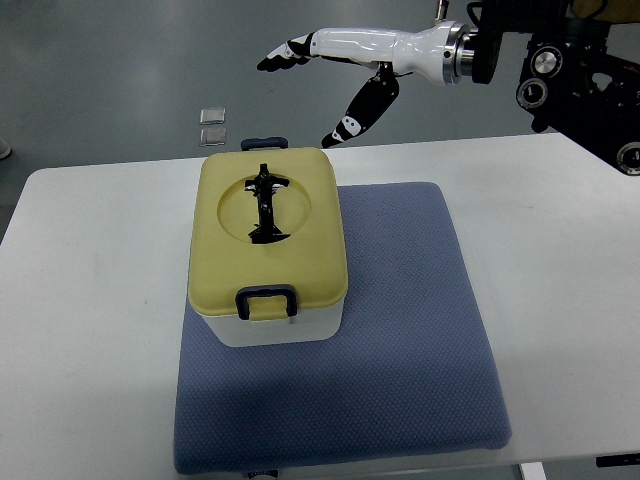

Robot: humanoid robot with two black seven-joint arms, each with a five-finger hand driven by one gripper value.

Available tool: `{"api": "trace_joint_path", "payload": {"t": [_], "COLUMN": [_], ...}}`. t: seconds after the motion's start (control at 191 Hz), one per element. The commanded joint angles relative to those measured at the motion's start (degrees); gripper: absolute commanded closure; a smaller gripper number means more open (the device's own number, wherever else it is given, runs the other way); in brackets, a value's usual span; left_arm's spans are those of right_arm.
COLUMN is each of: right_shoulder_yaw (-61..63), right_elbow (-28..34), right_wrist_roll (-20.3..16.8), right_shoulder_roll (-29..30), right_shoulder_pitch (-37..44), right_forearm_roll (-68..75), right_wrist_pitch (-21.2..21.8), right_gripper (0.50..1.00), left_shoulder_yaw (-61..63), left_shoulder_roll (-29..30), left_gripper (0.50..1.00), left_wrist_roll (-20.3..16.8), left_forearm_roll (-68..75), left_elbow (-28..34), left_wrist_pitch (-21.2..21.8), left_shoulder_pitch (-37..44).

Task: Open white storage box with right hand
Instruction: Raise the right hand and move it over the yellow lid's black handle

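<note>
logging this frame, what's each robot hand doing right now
Right robot hand: open, fingers spread, holding nothing, raised beyond the storage box, not touching it.
Left robot hand: not in view.

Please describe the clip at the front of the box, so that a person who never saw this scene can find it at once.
On the white table lies a blue mat, and on its left part stands a white box with a yellow lid. The front clip sits on the lid's near edge. It is a dark loop, nearer to the camera than the handle.
</note>
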Motion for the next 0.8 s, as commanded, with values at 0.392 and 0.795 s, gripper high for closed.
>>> {"api": "trace_joint_path", "payload": {"t": [0.392,0.795], "right_shoulder_yaw": [-7.3,-13.1], "right_elbow": [2.6,2.6], "right_wrist_roll": [0.1,0.4], "right_shoulder_roll": [2.6,4.9], "right_shoulder_pitch": [6.9,10.3], "right_forearm_roll": [-6.3,-11.9], "right_wrist_pitch": [0.0,-0.4], "right_gripper": [0.583,0.583], "left_shoulder_yaw": [0.0,0.0], "left_shoulder_roll": [0.0,0.0], "left_gripper": [0.500,0.500], "left_wrist_roll": [0.0,0.0], "left_forearm_roll": [0.0,0.0], "left_elbow": [0.0,0.0], "left_wrist_pitch": [0.0,0.0], "left_shoulder_pitch": [0.0,0.0]}}
